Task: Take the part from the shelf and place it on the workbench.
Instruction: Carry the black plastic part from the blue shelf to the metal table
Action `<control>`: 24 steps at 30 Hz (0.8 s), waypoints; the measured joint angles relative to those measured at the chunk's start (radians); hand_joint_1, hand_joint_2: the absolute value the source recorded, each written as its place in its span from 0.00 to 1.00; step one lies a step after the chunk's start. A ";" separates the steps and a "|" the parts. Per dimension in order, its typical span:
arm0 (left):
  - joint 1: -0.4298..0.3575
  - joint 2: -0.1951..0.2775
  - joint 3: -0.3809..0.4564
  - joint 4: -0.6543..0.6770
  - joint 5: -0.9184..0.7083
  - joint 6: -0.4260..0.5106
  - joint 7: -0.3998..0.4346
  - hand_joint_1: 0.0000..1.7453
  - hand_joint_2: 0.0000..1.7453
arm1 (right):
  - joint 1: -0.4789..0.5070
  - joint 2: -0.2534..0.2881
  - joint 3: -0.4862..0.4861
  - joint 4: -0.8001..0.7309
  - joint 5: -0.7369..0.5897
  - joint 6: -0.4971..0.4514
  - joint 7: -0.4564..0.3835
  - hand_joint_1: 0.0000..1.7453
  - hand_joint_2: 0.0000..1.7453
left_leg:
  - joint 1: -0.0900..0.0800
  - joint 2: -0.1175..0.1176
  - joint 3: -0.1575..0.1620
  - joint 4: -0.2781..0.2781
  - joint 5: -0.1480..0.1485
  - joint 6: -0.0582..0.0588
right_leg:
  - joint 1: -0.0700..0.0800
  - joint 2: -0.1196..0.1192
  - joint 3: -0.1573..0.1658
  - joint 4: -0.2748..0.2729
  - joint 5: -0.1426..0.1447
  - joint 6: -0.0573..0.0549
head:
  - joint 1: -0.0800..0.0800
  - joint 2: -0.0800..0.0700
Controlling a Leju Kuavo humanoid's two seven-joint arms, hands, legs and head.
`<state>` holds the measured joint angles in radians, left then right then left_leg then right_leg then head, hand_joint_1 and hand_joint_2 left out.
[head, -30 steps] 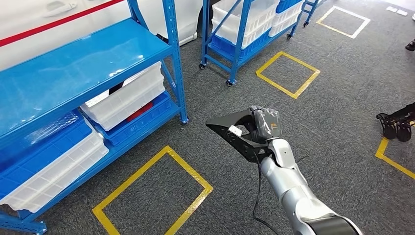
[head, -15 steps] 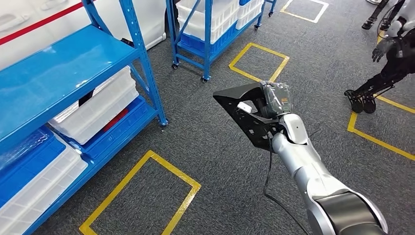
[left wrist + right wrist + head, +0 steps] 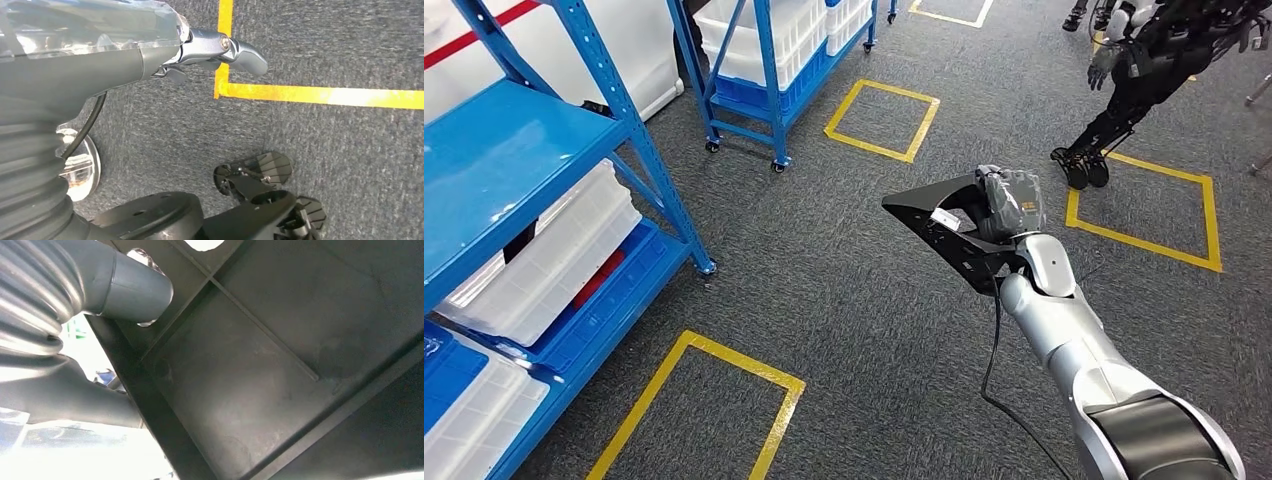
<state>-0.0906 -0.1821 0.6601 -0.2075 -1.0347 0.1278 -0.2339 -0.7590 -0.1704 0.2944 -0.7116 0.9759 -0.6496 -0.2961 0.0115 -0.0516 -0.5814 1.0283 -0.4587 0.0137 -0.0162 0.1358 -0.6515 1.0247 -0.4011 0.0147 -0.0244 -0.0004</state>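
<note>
Right robot hand (image 3: 1009,205) grasping the flat black triangular plastic part (image 3: 944,235), carried out in front of the body above the grey carpeted floor (image 3: 844,300), well apart from the blue metal shelving rack (image 3: 639,150) on the robot's left. No counter visible in these views.

Risks, judged:
- Grip sits at one end of the part; most of the panel overhangs unsupported. A jolt while walking could lever it loose or rotate it in the fingers
- Black cable (image 3: 989,370) hangs beside the right arm; could snag on a swing
- Another dark legged robot (image 3: 1139,70) stands ahead to the right; a path that way risks contact

Orientation: part lies close to flat, slightly tilted. Long axis runs from the hand outward toward the robot's left, tapering to a point aimed at the shelving side. Right wrist view shows the ribbed underside (image 3: 260,390) close up.

Left robot hand (image 3: 220,50) hangs low over the floor by a yellow tape line (image 3: 320,95), holding nothing; fingers mostly hidden, but spread open
</note>
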 joint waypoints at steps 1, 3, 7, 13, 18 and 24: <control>-0.001 -0.001 0.000 0.000 0.002 0.002 0.000 0.00 1.00 | 0.003 -0.003 0.001 -0.003 0.001 -0.002 0.004 1.00 1.00 | 0.000 0.012 0.003 -0.006 0.004 0.007 | 0.000 -0.015 -0.004 0.007 -0.005 0.005 | 0.000 0.000; -0.002 -0.002 0.001 0.000 0.005 0.006 -0.001 0.00 1.00 | 0.005 -0.006 0.007 -0.007 0.004 -0.004 0.011 1.00 1.00 | 0.000 0.037 0.010 -0.019 0.011 0.020 | 0.002 -0.073 -0.037 0.076 -0.047 0.013 | 0.000 0.000; 0.004 -0.002 0.002 0.000 0.005 0.010 -0.002 0.00 1.00 | 0.018 -0.008 0.017 -0.013 0.006 -0.006 0.022 1.00 1.00 | -0.007 0.082 0.010 -0.021 0.009 0.026 | -0.002 -0.131 -0.136 0.282 -0.123 0.022 | 0.000 0.000; 0.003 -0.003 0.002 0.000 0.001 0.009 -0.002 0.00 1.00 | 0.034 -0.015 0.020 -0.045 0.007 -0.010 0.031 1.00 1.00 | -0.018 0.142 0.021 -0.019 -0.006 0.007 | 0.012 -0.205 0.018 -0.006 -0.014 0.001 | 0.000 0.000; 0.003 -0.003 0.003 0.000 -0.005 0.008 -0.001 0.00 1.00 | 0.042 -0.025 0.022 -0.071 0.013 -0.009 0.041 1.00 1.00 | -0.013 0.114 0.011 0.032 -0.052 -0.018 | 0.007 -0.148 0.023 -0.017 -0.007 -0.026 | 0.000 0.000; 0.014 -0.003 0.004 0.001 -0.006 0.008 0.001 0.00 1.00 | 0.048 -0.025 0.025 -0.079 0.017 -0.005 0.045 1.00 1.00 | -0.009 0.056 -0.104 0.247 -0.107 -0.021 | 0.009 -0.072 0.023 -0.015 -0.006 -0.037 | 0.000 0.000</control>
<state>-0.0769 -0.1847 0.6646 -0.2064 -1.0409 0.1354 -0.2328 -0.7106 -0.1956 0.3198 -0.7906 0.9930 -0.6547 -0.2509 0.0028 0.0046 -0.6855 1.2757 -0.5662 -0.0073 -0.0068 0.0634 -0.6281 1.0102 -0.4072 -0.0224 -0.0244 -0.0004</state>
